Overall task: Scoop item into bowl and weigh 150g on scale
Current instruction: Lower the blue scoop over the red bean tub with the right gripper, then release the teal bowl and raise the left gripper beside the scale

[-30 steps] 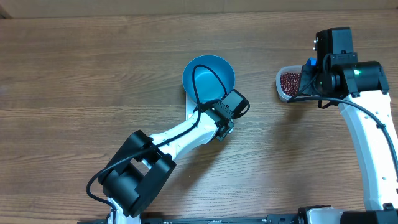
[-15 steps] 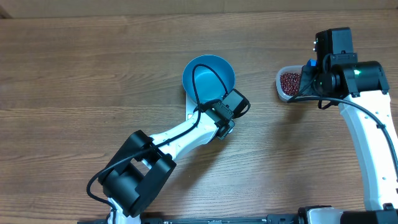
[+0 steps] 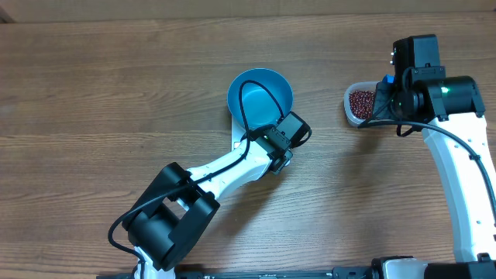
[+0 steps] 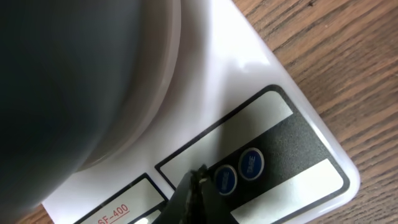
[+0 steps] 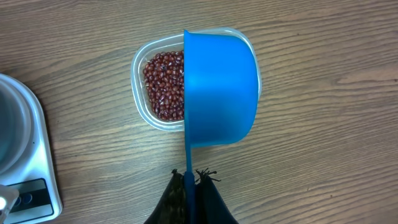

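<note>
At lower centre, the shut left gripper (image 4: 196,179) apparently zeroes the scale (image 4: 255,78); the right gripper (image 5: 189,182) clamps the scoop (image 5: 221,87) over the beans (image 5: 161,84), a dip likely next.

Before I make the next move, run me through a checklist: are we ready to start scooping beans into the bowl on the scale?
1. Bowl sits on the scale: ok.
2. Bowl has no beans in it: ok.
3. Left gripper is shut, with its tip beside the scale's buttons: ok. Whether it touches one: cannot tell.
4. Right gripper is shut on the scoop handle: ok.
5. Scoop is above the tub of beans: ok.
6. Scale is zeroed with the bowl on it: cannot tell, no reading is visible.
</note>
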Tool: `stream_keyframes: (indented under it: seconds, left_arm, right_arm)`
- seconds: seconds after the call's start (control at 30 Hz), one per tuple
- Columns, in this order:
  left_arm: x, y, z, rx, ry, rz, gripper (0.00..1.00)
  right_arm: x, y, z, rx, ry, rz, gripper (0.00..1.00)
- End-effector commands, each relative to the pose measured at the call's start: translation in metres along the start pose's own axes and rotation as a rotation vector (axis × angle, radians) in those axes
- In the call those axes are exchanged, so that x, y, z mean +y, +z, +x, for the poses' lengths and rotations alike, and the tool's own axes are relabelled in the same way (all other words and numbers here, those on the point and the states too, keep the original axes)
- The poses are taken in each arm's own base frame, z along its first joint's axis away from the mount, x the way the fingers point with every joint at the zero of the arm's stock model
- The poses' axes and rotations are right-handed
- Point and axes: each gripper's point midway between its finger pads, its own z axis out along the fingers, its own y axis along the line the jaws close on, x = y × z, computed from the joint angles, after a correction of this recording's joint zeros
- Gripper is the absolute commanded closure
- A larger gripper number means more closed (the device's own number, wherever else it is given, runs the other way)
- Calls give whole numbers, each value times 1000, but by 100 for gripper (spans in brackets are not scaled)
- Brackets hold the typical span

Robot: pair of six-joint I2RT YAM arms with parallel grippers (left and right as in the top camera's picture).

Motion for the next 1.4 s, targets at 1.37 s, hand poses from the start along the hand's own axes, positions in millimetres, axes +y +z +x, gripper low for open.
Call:
stream_keyframes:
  seconds: [1.37]
  left_arm:
    - [90,-197,19,-54,-164,389,96]
  right_arm:
    - [-3,-14,0,-9,2,2,96]
